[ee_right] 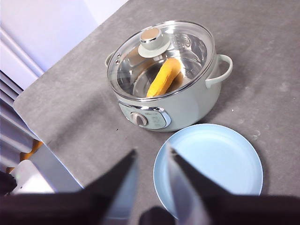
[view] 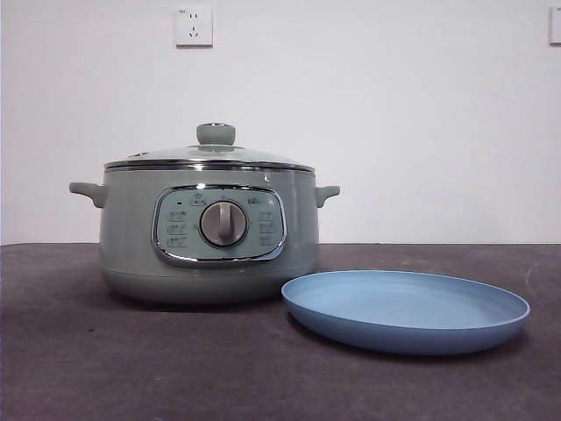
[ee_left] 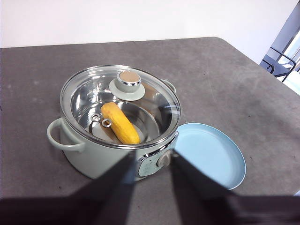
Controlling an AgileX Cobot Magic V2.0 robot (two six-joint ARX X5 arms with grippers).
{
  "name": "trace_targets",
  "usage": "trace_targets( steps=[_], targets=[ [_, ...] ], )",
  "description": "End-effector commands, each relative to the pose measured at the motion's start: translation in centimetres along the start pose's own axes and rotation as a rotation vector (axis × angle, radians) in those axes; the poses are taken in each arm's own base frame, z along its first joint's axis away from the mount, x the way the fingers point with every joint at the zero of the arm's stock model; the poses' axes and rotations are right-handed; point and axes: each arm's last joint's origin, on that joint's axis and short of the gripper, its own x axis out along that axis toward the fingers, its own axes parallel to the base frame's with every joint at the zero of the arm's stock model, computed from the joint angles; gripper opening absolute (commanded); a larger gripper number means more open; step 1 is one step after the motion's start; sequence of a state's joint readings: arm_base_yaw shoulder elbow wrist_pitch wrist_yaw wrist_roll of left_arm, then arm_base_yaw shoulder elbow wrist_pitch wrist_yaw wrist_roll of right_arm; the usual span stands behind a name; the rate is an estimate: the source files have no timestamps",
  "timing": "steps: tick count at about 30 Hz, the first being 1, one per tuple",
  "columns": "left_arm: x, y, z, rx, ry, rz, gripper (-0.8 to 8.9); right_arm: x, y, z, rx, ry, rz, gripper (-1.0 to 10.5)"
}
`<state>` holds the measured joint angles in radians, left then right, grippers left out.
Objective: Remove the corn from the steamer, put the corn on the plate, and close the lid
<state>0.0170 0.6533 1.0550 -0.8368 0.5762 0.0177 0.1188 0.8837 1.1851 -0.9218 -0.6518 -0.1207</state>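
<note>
The sage-green steamer [view: 209, 228] stands left of centre on the dark table, with its glass lid [view: 210, 156] closed on it. The yellow-orange corn [ee_left: 120, 123] lies inside, seen through the glass; it also shows in the right wrist view [ee_right: 163, 78]. The light-blue plate [view: 405, 309] lies empty to the right of the pot. My left gripper [ee_left: 151, 161] hangs open high above the pot's front. My right gripper [ee_right: 151, 157] hangs open high above the plate's [ee_right: 208, 168] edge. Neither gripper shows in the front view.
A white wall with a socket [view: 194, 25] stands behind the table. The table edge [ee_right: 51, 140] and a gap to the floor show in the right wrist view. A dark frame [ee_left: 281, 61] stands beyond the table's far corner in the left wrist view.
</note>
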Motion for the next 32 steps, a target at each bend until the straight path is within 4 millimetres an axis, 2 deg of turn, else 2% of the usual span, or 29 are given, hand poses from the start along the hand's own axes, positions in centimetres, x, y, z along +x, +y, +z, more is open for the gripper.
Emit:
trace_targets(
  steps=[1,2,10,16,22,32],
  targets=[
    [-0.1,0.0,0.1,0.012,-0.007,-0.002,6.05,0.0,0.1,0.1,-0.008,-0.004,0.0,5.7],
    [-0.1,0.0,0.1,0.013,-0.007,-0.002,6.02,0.0,0.1,0.1,-0.004,-0.004,-0.001,6.1],
    [0.7,0.4,0.8,0.032,-0.036,-0.008,6.03,0.0,0.1,0.1,-0.007,-0.007,0.0,6.1],
    [3.0,1.3,2.1,0.035,-0.054,-0.066,6.03,0.1,0.0,0.1,-0.006,-0.005,0.0,6.1],
    [6.8,2.2,3.6,0.082,-0.093,-0.124,6.03,0.3,-0.2,0.2,-0.001,0.003,0.001,6.1],
    [15.4,3.5,5.4,0.112,-0.117,-0.093,6.02,0.7,-0.5,0.2,0.004,0.016,0.003,6.1]
  ],
)
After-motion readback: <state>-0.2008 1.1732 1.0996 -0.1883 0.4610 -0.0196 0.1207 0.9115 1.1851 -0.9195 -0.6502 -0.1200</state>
